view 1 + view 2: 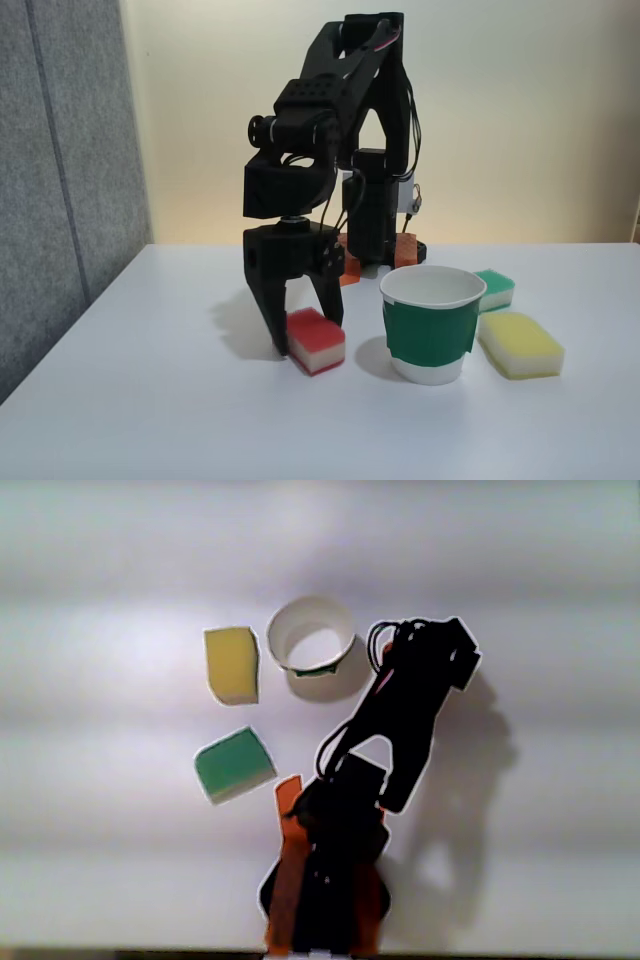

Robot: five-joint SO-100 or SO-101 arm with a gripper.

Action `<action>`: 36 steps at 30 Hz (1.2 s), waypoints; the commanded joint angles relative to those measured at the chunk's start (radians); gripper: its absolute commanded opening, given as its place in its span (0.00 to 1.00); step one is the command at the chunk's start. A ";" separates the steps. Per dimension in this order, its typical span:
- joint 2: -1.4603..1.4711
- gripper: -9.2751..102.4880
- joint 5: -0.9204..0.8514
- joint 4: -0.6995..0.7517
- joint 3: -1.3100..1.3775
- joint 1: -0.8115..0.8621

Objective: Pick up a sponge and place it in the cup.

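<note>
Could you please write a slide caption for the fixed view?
Gripper lowered with fingers astride the red sponge on the table, beside the green-banded cup.

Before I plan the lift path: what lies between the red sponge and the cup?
In the fixed view, only bare white table separates the red sponge from the cup; nothing stands between them.

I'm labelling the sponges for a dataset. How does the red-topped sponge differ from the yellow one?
The red-topped sponge is layered, red over cream; the yellow sponge is one colour. The red one looks smaller and blockier, the yellow one wider and flatter. The red one sits between the gripper fingers left of the cup in the fixed view; the yellow lies free on its right. Both rest on the table.
</note>
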State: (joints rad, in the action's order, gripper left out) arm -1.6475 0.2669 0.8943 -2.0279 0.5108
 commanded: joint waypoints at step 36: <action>-0.554 0.08 -0.238 0.566 0.285 -0.175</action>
State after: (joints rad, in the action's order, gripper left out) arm -2.1506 0.0123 1.4542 -1.7963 0.3421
